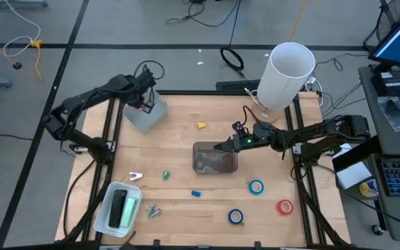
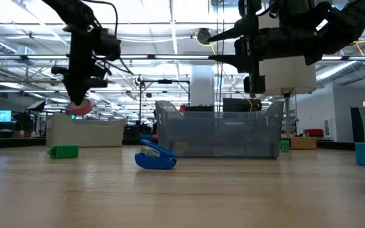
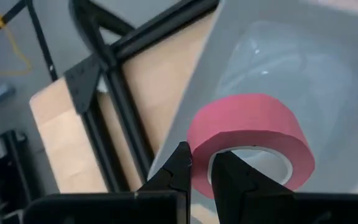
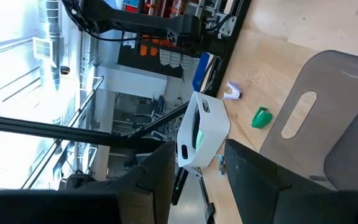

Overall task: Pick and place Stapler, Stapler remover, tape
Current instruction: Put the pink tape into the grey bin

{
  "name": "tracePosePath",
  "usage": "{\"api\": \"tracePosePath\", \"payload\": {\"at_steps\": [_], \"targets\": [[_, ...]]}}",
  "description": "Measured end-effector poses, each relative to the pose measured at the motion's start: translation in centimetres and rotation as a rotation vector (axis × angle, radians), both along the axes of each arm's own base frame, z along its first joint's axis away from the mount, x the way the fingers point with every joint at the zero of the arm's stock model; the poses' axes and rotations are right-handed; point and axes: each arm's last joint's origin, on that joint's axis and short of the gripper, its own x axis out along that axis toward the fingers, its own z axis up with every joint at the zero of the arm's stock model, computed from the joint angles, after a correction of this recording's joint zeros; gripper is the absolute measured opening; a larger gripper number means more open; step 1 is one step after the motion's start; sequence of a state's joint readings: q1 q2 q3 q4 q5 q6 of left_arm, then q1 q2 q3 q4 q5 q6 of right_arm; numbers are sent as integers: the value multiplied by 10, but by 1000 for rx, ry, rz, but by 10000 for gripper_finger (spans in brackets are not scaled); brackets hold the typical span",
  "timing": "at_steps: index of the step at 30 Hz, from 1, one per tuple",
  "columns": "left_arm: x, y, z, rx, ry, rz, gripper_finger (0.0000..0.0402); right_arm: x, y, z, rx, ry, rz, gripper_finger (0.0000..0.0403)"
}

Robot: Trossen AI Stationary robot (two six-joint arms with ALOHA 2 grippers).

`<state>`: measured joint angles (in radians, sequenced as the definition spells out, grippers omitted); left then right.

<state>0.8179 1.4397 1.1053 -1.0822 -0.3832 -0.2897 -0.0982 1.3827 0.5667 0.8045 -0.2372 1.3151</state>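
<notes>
So the pinkish-red tape roll [image 3: 247, 140] is pinched by the left gripper [image 3: 201, 168], one finger inside the open centre and one outside on the wall, jaws nearly shut on it. It's hung over a grey bin [image 1: 146, 114] at about 10 o'clock on the table [image 1: 186, 125], seen in the high view.

Handling-wise, a roll like this is judged to be light and fairly stiff, so a wall pinch is probably plenty. The outer face looks smooth and could be a bit slippery, and a grip on one side only might let it swing or tilt.

The right gripper [image 1: 222, 147] is parked over the clear bin [image 1: 215, 158] at the table's centre, jaws part-open, and nothing is seen between them in its wrist view.

Three rolls are left on the wood around 5 o'clock: a blue tape roll [image 1: 256, 186], another blue one [image 1: 236, 217] and a red one [image 1: 285, 206]. Same rim grip is suggested for those, since they lie flat with centres up.
</notes>
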Motion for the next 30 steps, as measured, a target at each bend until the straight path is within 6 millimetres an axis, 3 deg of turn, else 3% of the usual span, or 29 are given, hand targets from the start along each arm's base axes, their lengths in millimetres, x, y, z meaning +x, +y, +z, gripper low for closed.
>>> {"api": "tracePosePath", "payload": {"at_steps": [8,30], "targets": [[-1,3,-18,-125,62,12,33,0,0,0,-1,0,0,128],[12,17,-68,-252,257,16,42,0,0,0,-21,-2,2,128]]}}
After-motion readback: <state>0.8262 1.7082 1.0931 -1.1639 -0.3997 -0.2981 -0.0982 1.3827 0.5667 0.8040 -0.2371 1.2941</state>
